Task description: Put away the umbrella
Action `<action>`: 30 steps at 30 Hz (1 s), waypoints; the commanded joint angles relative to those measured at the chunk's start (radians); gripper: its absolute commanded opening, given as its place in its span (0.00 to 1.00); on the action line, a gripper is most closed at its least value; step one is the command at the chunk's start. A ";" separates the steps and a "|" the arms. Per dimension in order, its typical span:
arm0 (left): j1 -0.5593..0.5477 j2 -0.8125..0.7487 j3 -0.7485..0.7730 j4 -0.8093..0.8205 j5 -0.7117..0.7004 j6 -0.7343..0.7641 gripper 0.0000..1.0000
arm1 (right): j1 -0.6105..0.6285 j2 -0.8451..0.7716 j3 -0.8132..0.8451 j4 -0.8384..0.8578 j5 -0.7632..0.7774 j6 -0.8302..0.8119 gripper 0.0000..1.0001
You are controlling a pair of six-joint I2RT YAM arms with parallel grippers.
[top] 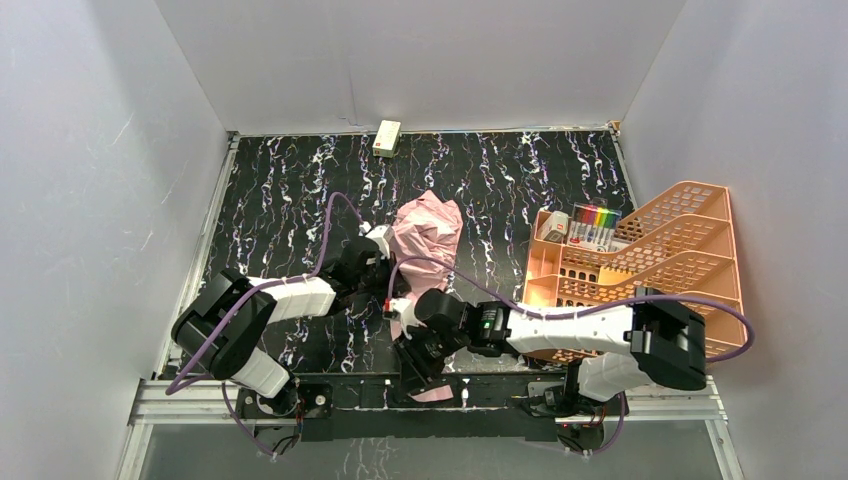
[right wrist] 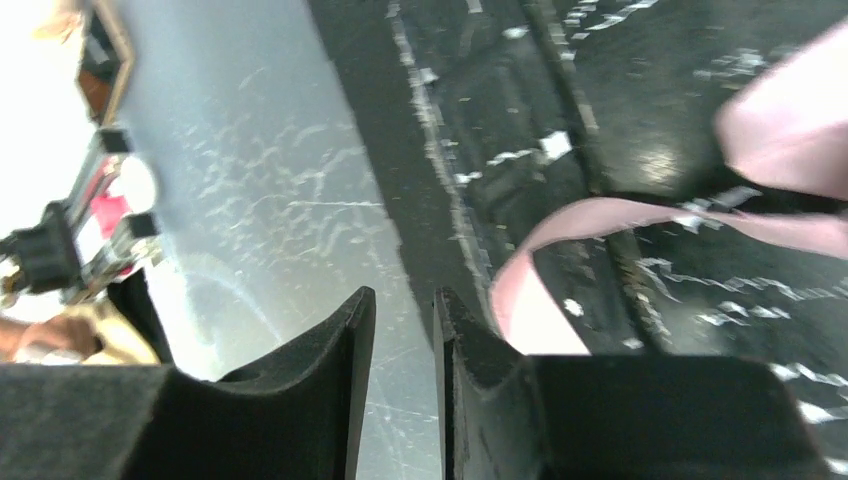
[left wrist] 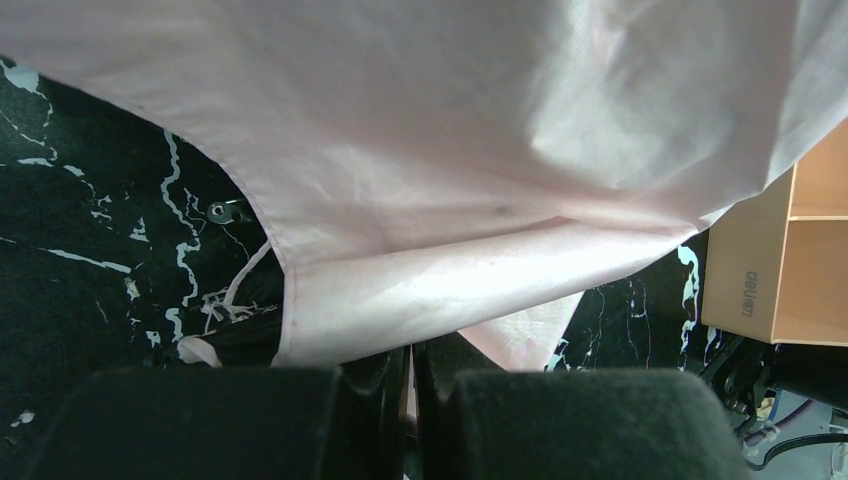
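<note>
Black marbled table [top: 280, 190], white walls [top: 420, 60]; left gripper [left wrist: 410, 380] pinching umbrella [top: 430, 225] (crumpled), right gripper [right wrist: 405, 310] ajar.

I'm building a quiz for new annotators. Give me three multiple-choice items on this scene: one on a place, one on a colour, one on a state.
1. Where is the cream box? A at the table's far edge; B at its near edge; C at its centre.
2. What colour is the mesh rack? A blue; B orange; C green.
3. On the left gripper, how are the fingers? A wide apart; B shut on the umbrella's fabric; C out of view.
Answers: A, it lies by the back wall; B, its mesh is orange; B, pink fabric runs between them.
</note>
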 commanded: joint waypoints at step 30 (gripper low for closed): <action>0.008 -0.143 -0.096 0.069 0.100 0.067 0.00 | -0.440 0.115 -0.052 0.440 0.362 0.195 0.09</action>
